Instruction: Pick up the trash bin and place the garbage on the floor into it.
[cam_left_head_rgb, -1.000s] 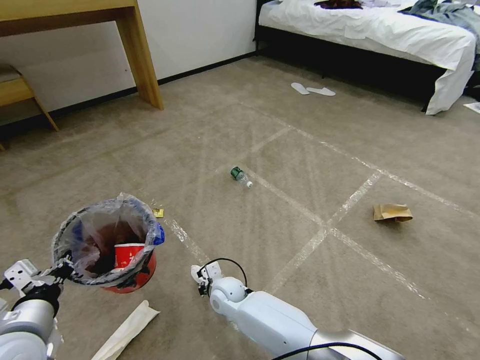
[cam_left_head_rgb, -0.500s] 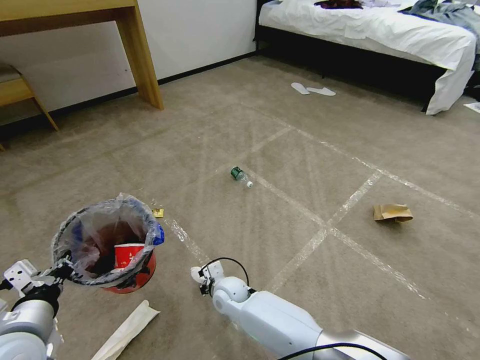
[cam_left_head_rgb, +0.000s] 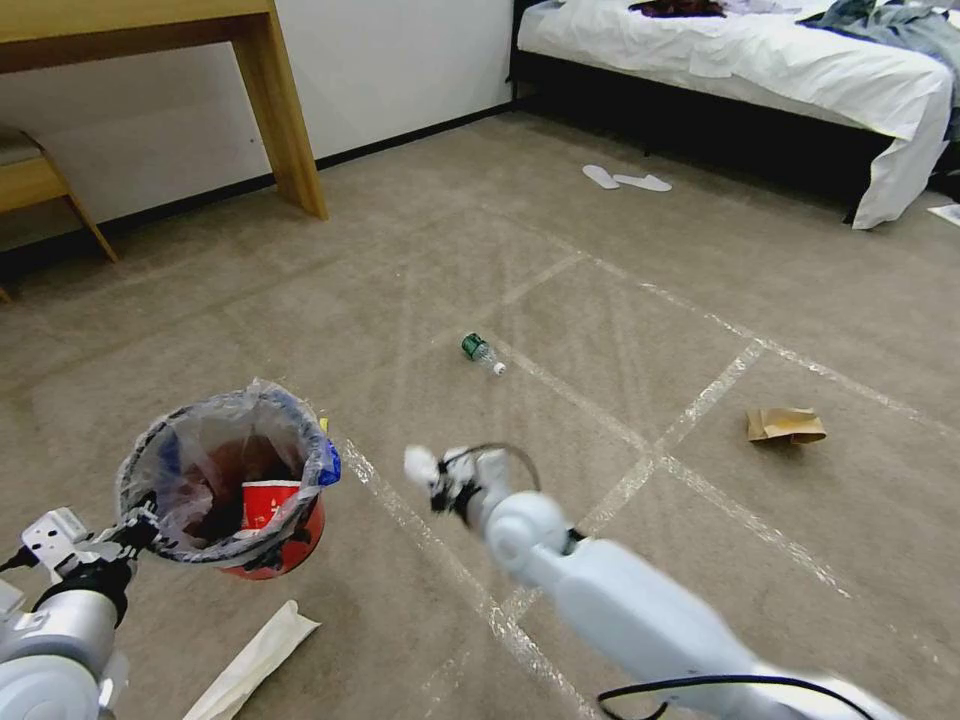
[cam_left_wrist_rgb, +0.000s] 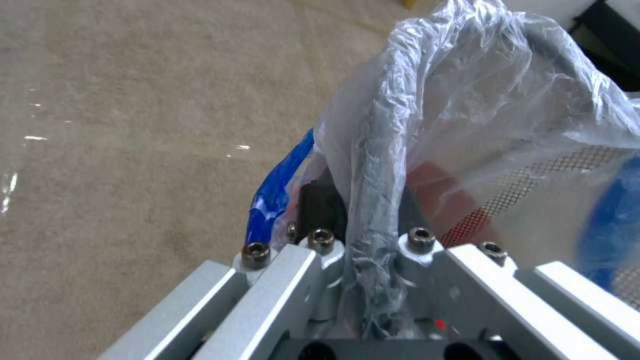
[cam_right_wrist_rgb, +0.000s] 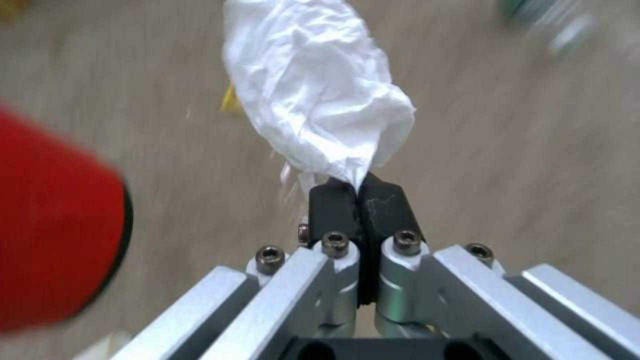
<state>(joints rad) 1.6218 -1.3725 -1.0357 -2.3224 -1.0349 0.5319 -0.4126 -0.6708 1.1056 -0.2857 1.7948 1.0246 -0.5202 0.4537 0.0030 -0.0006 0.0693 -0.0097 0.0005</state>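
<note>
One crumpled white tissue (cam_right_wrist_rgb: 320, 95) pinched by right end effector (cam_right_wrist_rgb: 360, 200).

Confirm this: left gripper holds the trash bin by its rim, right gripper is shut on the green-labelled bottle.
Wrong on the bottle. The right wrist view shows the right gripper shut on a crumpled white tissue; the green-labelled bottle lies on the floor. The left gripper does hold the trash bin by its rim.

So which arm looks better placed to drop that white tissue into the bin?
The right. Its end effector already pinches the crumpled white tissue beside the red-orange round bin with the clear plastic liner, while the left end effector is shut on the bin's rim.
</note>
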